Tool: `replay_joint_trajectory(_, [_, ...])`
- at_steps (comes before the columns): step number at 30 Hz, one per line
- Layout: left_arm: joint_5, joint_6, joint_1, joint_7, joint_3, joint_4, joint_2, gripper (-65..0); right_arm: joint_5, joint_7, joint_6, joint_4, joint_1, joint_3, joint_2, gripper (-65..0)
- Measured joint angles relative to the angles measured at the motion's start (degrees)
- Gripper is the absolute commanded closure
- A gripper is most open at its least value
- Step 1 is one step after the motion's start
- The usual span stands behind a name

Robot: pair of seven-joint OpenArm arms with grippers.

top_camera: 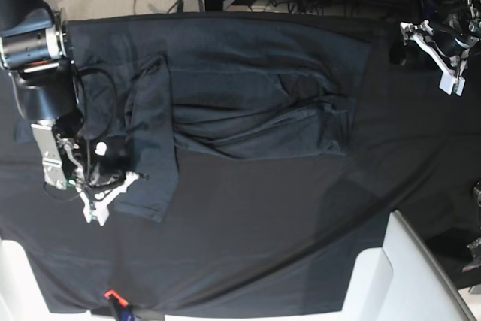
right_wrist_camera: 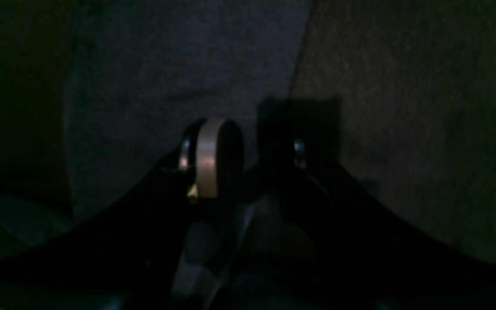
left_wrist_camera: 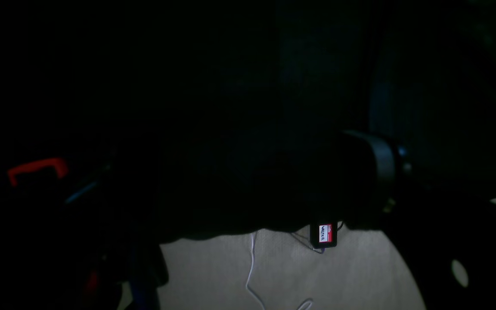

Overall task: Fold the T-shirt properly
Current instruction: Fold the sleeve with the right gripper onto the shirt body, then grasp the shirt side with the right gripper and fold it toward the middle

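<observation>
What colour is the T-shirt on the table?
Dark charcoal grey, plain, a bit lighter than the black tablecloth under it. The T-shirt shows best in the base view.

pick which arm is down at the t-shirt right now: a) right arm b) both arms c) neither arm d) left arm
a: in the base view the right gripper sits at the T-shirt's sleeve end, on that view's left, while the left gripper is off by the far edge of the black tablecloth, clear of the shirt.
</observation>
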Motion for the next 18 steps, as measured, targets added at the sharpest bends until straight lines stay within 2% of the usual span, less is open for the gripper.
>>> replay_joint_trajectory(2, [0.02, 0.00, 0.02, 0.02, 0.00, -0.04, 0.00, -57.9, 0.02, 0.85, 0.00, -0.68, 0.28, -0.02, -0.07, -18.2])
replay_joint_trajectory(3, [0.02, 0.00, 0.02, 0.02, 0.00, -0.04, 0.02, -57.9, 0.02, 1.14, 0.00, -0.66, 0.22, -0.02, -0.07, -15.8])
replay_joint_trajectory(5, [0.02, 0.00, 0.00, 0.02, 0.00, -0.04, -0.02, -57.9, -0.11, 1.46, -0.09, -0.70, 0.07, 0.00, -0.02, -2.9])
replay_joint_trajectory(6, [0.02, 0.00, -0.02, 0.00, 0.00, -0.04, -0.02, -57.9, -0.50, 1.40, -0.15, -0.76, 0.07, 0.00, 0.02, 0.0])
replay_joint_trajectory(8, [0.00, 0.00, 0.00, 0.00, 0.00, 0.00, 0.02, -57.9, -0.39, 1.03, -0.48, -0.37, 0.00, 0.09, 0.00, -0.8])
replay_joint_trajectory(11, [0.07, 0.00, 0.02, 0.04, 0.00, 0.02, 0.00, -57.9, -0.96, -6.71, -0.90, 6.25, -1.86, 0.20, -0.02, 0.0])
replay_joint_trajectory(16, [0.04, 0.04, 0.02, 0.04, -0.13, 0.02, -1.81, -57.9, -0.92, -16.85, -1.36, 34.53, -12.39, -0.09, -0.46, 0.0])
replay_joint_trajectory(18, [0.00, 0.02, 0.22, -0.04, -0.04, 0.15, -2.43, -57.9, -1.01, -21.22, -1.11, 43.25, -14.64, 0.00, -1.70, 0.0])
